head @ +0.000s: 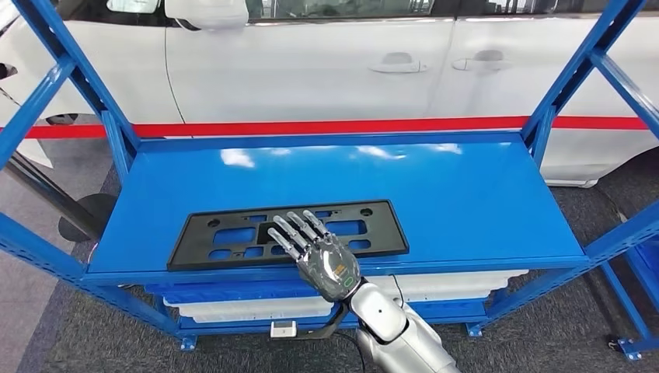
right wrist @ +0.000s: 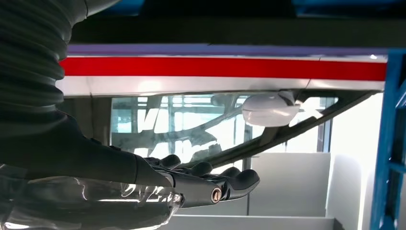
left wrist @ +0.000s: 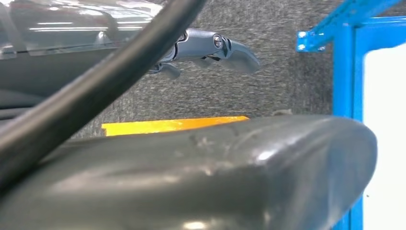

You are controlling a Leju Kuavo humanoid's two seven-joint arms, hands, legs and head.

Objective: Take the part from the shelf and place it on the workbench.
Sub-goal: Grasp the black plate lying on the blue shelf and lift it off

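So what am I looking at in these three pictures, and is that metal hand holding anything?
A humanoid robot films itself. The head view looks down on a blue shelf before a white car. A flat black plastic part lies on the shelf. The right robot hand reaches over the part with fingers stretched out, holding nothing yet. The other two pictures come from wrist cameras. The right one looks past its outstretched fingers at the car. The left one shows the left robot hand hanging above grey carpet, its grip unclear.
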